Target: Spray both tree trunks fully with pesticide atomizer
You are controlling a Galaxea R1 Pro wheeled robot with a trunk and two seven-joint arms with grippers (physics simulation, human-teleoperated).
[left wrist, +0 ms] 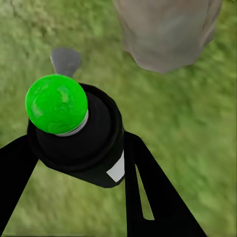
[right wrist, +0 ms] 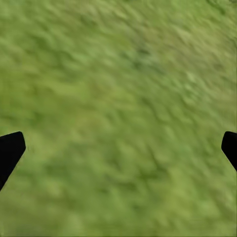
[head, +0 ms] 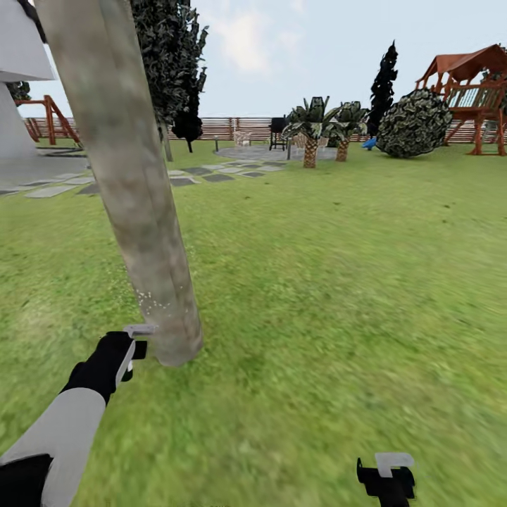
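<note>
Left wrist view: jaws clamp pesticide atomizer (left wrist: 79,133) beside tree trunk (left wrist: 168,29).

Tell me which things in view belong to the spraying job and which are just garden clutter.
Part of the job:
- pesticide atomizer, held in the left gripper, its top showing green
- tree trunk right beside it, with pale specks low down
- grass floor

Not needed:
- right gripper, jaws wide over grass
- short palms
- round bush
- wooden playset
- stepping stones

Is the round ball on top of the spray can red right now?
No, in the left wrist view the ball on the pesticide atomizer is bright green.
</note>
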